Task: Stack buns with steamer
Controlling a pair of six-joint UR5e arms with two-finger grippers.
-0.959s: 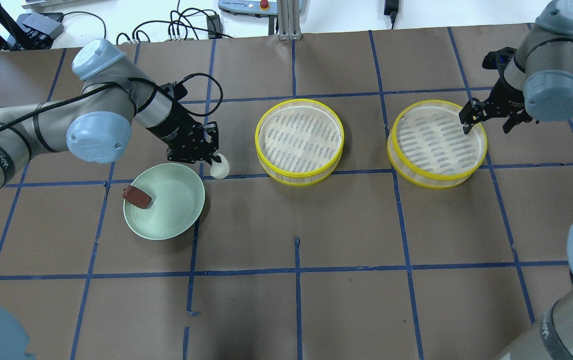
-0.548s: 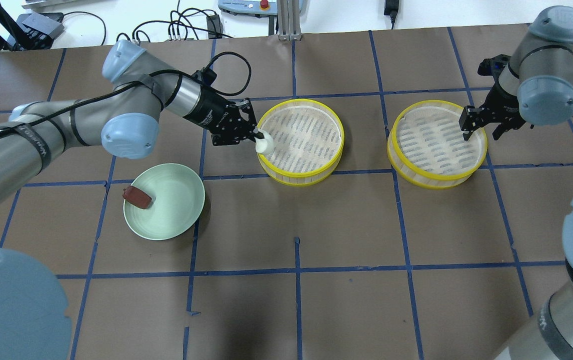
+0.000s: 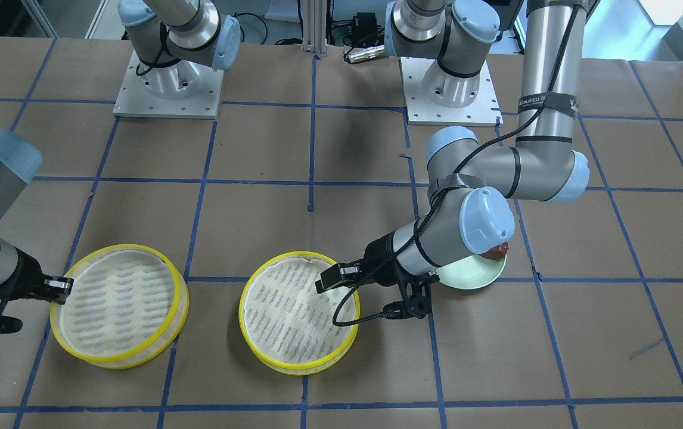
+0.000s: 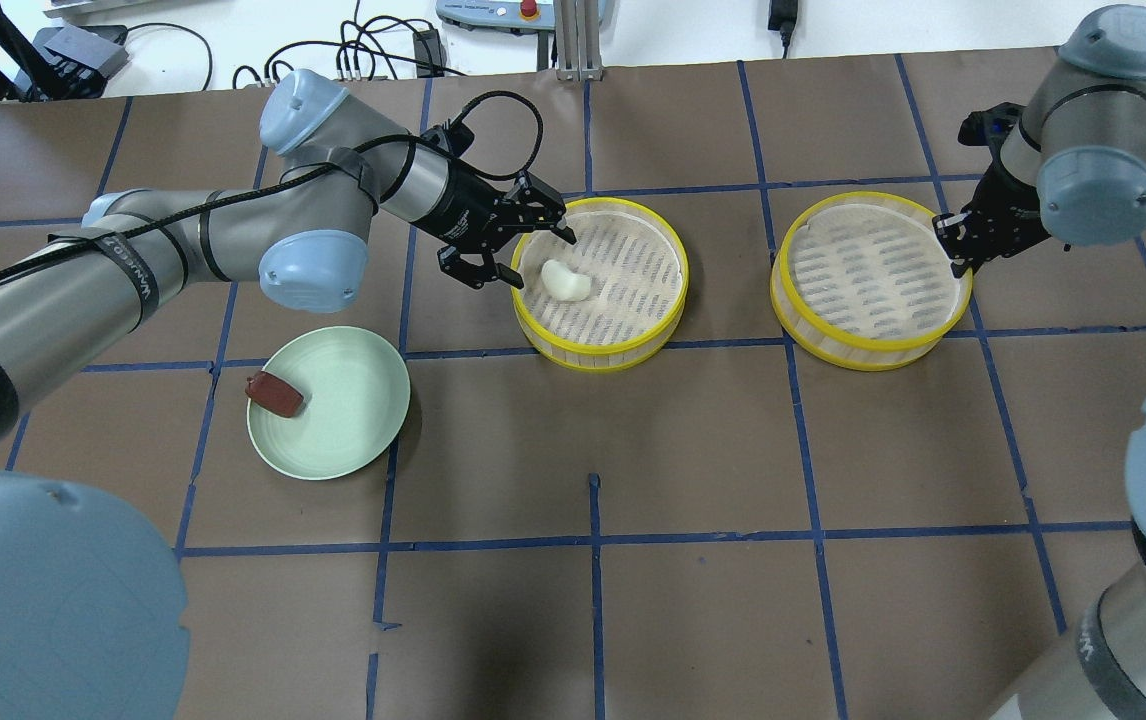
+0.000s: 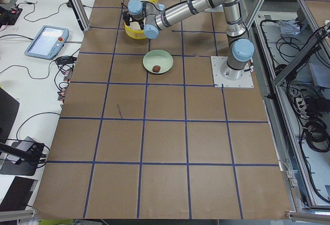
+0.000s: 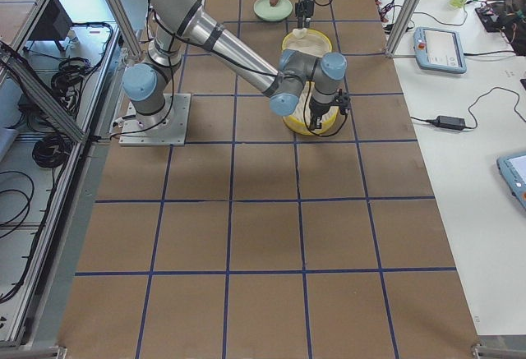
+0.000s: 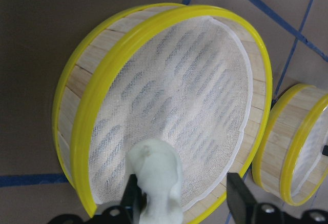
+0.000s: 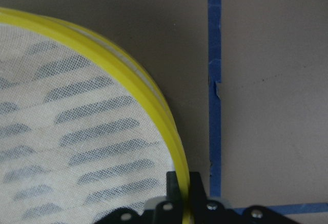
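The white bun (image 4: pixel 566 281) lies on the cloth in the middle steamer (image 4: pixel 593 352), a little left of its centre. My left gripper (image 4: pixel 543 260) is open just above it. In the left wrist view the bun (image 7: pixel 156 175) stands between the spread fingers (image 7: pixel 237 196). The dark reddish-brown bun (image 4: pixel 274 395) lies on the green plate (image 4: pixel 353 420). My right gripper (image 4: pixel 955 255) is shut on the right rim of the right steamer (image 4: pixel 873 345). In the right wrist view its fingers (image 8: pixel 180 180) pinch the yellow rim (image 8: pixel 128 78).
In the front-facing view the left arm's elbow covers part of the plate (image 3: pixel 472 275) and the brown bun (image 3: pixel 494 251). Both steamers (image 3: pixel 294 368) (image 3: pixel 115 360) hold white cloth liners. Cables and a pendant lie beyond the table's far edge.
My left gripper carried the white bun from beside the plate to the middle steamer and opened; the bun now lies inside. My right gripper closed on the right steamer's rim.
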